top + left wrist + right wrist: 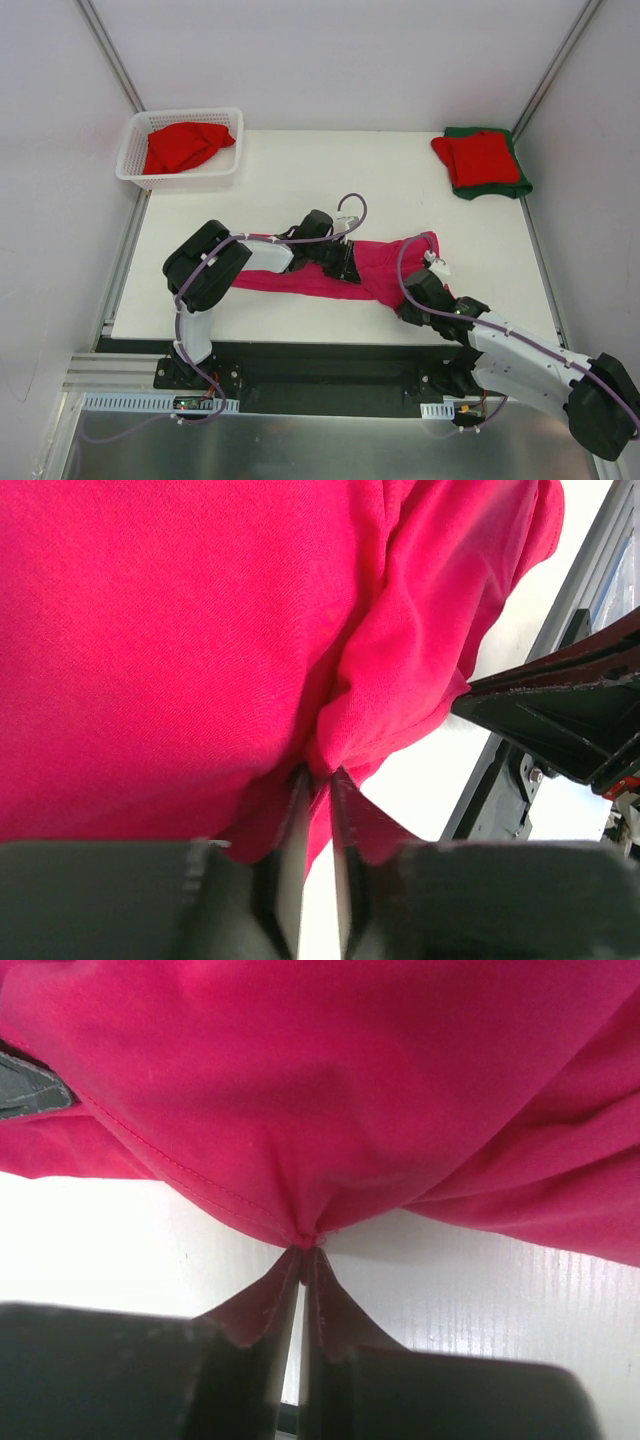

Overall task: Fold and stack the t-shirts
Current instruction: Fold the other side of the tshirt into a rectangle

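Clearly the pink shirt (385, 268) is lying crumpled in a long band across the middle of the table (300, 180), running from about 9 o'clock to 3 o'clock in the top view. It is looking like thin, limp knit. It is probably light and will sag and bunch wherever it is not held, and it will not slip much on rubber pads. Hems, seams and corners are the sensible places to take it, since a stitched edge gives the fingers something firm.

The left gripper (318, 780) is sitting at the middle of the band, toward its 6 o'clock edge, with its jaws nearly together and a fold of the cloth pinched between the tips. The cloth is puckering into that point. The right gripper (302, 1252) is working at the shirt's 4 o'clock end, jaws closed to a sliver on a stitched hem, and the fabric is fanning up and away from the tips. From each wrist camera the shirt is filling the view toward 12 o'clock.

At 10 o'clock on the table a red shirt (185, 145) is lying heaped in the basket (130, 170). At 2 o'clock a folded stack (478, 158), red over dark green, is waiting.
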`<state>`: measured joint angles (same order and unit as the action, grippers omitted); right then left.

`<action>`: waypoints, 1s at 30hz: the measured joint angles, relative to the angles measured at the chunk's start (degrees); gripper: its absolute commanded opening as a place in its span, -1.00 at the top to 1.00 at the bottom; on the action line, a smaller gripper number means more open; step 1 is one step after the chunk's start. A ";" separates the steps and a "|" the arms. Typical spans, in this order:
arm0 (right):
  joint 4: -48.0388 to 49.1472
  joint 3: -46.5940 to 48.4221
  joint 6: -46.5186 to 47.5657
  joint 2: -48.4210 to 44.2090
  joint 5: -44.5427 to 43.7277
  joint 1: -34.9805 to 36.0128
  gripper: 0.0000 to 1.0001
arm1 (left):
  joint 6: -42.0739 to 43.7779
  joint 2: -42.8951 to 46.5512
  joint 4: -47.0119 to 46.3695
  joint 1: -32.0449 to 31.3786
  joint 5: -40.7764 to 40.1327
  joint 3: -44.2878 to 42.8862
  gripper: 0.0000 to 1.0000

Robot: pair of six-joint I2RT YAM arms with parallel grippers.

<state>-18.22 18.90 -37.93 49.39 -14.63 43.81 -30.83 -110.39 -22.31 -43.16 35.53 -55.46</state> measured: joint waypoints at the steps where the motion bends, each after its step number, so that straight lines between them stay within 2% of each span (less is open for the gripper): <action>1: -0.02 0.00 0.02 0.09 -0.02 0.00 0.98 | -0.02 0.00 0.00 0.00 0.02 0.00 0.91; 3: -0.07 0.00 0.00 0.28 -0.15 0.00 0.98 | -0.17 0.00 -0.02 0.00 0.00 0.00 0.97; 11: -2.54 0.24 -0.02 -0.81 -1.60 1.09 0.98 | -0.26 0.00 -0.02 0.00 0.00 0.00 0.97; 22: -15.10 8.13 0.46 -11.10 -6.34 1.92 0.98 | -0.31 0.00 -0.04 -0.04 0.20 0.00 0.96; 30: -17.75 12.28 2.54 -8.41 -8.68 1.99 0.98 | -0.28 0.22 0.02 -0.42 0.52 0.00 0.96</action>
<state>-35.97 31.18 -35.40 40.97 -23.31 45.80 -31.11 -110.17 -22.28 -43.57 36.05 -55.46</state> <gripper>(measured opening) 0.018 0.021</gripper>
